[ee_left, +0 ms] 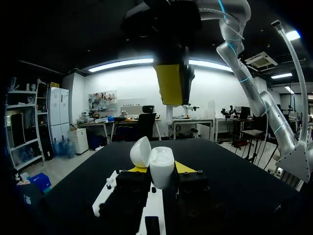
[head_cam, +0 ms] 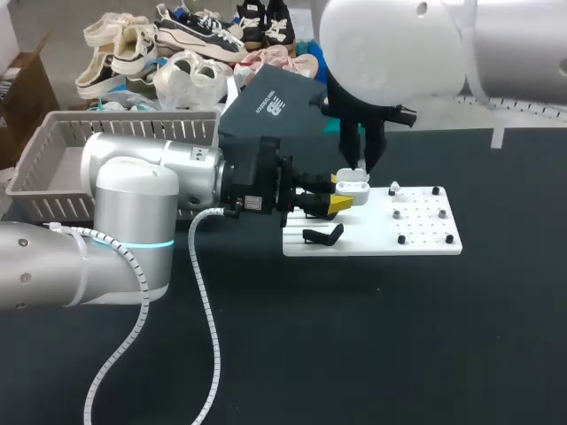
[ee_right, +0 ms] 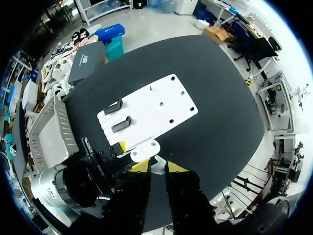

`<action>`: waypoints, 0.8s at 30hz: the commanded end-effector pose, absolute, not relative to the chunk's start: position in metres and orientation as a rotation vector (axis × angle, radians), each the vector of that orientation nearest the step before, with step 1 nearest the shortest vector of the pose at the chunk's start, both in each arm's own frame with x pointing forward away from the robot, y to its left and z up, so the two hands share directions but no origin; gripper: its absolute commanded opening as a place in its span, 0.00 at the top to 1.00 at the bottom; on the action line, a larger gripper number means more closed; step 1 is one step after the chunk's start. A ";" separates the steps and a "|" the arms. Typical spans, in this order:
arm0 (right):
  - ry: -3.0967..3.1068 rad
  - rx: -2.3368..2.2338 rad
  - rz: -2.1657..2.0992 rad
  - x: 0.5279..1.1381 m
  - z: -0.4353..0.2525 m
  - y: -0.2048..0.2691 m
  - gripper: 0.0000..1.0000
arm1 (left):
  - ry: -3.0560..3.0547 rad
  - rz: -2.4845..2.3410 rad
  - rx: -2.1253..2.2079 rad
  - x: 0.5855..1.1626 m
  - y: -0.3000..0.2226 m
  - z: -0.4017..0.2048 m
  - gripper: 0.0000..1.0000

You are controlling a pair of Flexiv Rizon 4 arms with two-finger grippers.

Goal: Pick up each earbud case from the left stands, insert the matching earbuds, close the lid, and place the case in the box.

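Observation:
A white earbud case (head_cam: 356,188) with its lid (ee_left: 141,152) swung open is held just above the white stand board (head_cam: 425,235). My left gripper (head_cam: 345,191) is shut on its body from both sides, as the left wrist view shows (ee_left: 160,172). My right gripper (head_cam: 363,164) hangs straight over the open case (ee_right: 145,149), fingers pointing down. Its yellow tips (ee_right: 157,166) pinch a small white earbud. A black stand (head_cam: 323,235) sits empty on the board's left part. Another white earbud (head_cam: 394,189) rests on a peg to the right.
A grey plastic basket (head_cam: 53,168) stands at the table's far left, behind my left arm. A dark flat box (head_cam: 270,102) lies at the back edge. Several small black pegs (head_cam: 440,214) dot the board's right half. Two black stands (ee_right: 113,106) show in the right wrist view.

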State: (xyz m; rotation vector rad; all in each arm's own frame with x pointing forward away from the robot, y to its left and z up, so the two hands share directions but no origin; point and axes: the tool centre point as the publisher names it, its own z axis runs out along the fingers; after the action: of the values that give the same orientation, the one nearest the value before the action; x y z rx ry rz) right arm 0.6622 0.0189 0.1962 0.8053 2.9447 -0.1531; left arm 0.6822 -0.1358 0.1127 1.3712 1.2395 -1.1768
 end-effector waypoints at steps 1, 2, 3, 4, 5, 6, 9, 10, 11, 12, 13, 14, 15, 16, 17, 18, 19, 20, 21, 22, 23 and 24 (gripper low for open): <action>2.930 0.807 -0.160 0.661 0.190 0.022 1.00 | 1.237 -1.179 1.372 0.684 -0.136 0.112 1.00; 2.929 0.807 -0.163 0.661 0.190 0.022 1.00 | 1.237 -1.179 1.372 0.684 -0.136 0.112 1.00; 2.929 0.808 -0.164 0.661 0.189 0.023 1.00 | 1.237 -1.179 1.372 0.684 -0.136 0.112 1.00; 2.928 0.808 -0.169 0.661 0.188 0.023 1.00 | 1.237 -1.179 1.372 0.684 -0.136 0.112 1.00; 2.929 0.807 -0.172 0.661 0.187 0.024 1.00 | 1.237 -1.179 1.372 0.684 -0.136 0.112 1.00; 2.934 0.807 -0.170 0.661 0.186 0.024 1.00 | 1.237 -1.179 1.372 0.684 -0.136 0.112 1.00; 2.939 0.809 -0.170 0.662 0.183 0.025 1.00 | 1.237 -1.179 1.372 0.684 -0.136 0.112 1.00; 2.940 0.810 -0.169 0.662 0.183 0.024 1.00 | 1.237 -1.179 1.372 0.684 -0.136 0.112 1.00; 2.941 0.812 -0.169 0.663 0.181 0.024 1.00 | 1.237 -1.179 1.372 0.684 -0.136 0.112 1.00; 2.941 0.812 -0.169 0.663 0.181 0.024 1.00 | 1.237 -1.179 1.372 0.684 -0.136 0.112 1.00; 2.944 0.815 -0.166 0.664 0.180 0.024 1.00 | 1.237 -1.179 1.372 0.684 -0.136 0.112 1.00; 2.944 0.816 -0.164 0.664 0.179 0.024 1.00 | 1.237 -1.179 1.372 0.684 -0.136 0.112 1.00; 2.944 0.817 -0.164 0.664 0.179 0.024 1.00 | 1.237 -1.179 1.372 0.684 -0.136 0.112 1.00; 2.943 0.818 -0.163 0.665 0.178 0.024 1.00 | 1.237 -1.179 1.372 0.684 -0.136 0.112 1.00; 2.942 0.820 -0.163 0.665 0.177 0.023 1.00 | 1.237 -1.179 1.372 0.684 -0.136 0.112 1.00; 2.942 0.820 -0.164 0.665 0.177 0.023 1.00 | 1.237 -1.179 1.372 0.684 -0.136 0.112 1.00; 2.942 0.821 -0.164 0.666 0.176 0.023 1.00 | 1.237 -1.179 1.372 0.684 -0.136 0.112 1.00; 2.941 0.822 -0.164 0.666 0.175 0.023 1.00 | 1.237 -1.179 1.372 0.684 -0.136 0.112 1.00; 2.941 0.823 -0.164 0.667 0.174 0.023 1.00 | 1.237 -1.179 1.372 0.684 -0.136 0.112 1.00; 2.941 0.824 -0.163 0.667 0.174 0.022 1.00 | 1.237 -1.179 1.372 0.684 -0.136 0.112 1.00; 2.940 0.825 -0.161 0.668 0.173 0.022 1.00 | 1.237 -1.179 1.372 0.684 -0.136 0.112 1.00; 2.940 0.826 -0.160 0.668 0.173 0.022 1.00 | 1.237 -1.179 1.372 0.684 -0.136 0.112 1.00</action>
State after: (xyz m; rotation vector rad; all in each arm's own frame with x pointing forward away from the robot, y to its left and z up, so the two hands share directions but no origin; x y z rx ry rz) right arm 0.6673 0.0220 0.1749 0.8227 2.9436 -0.1602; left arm 0.6822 -0.1358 0.1127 1.3712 1.2395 -1.1768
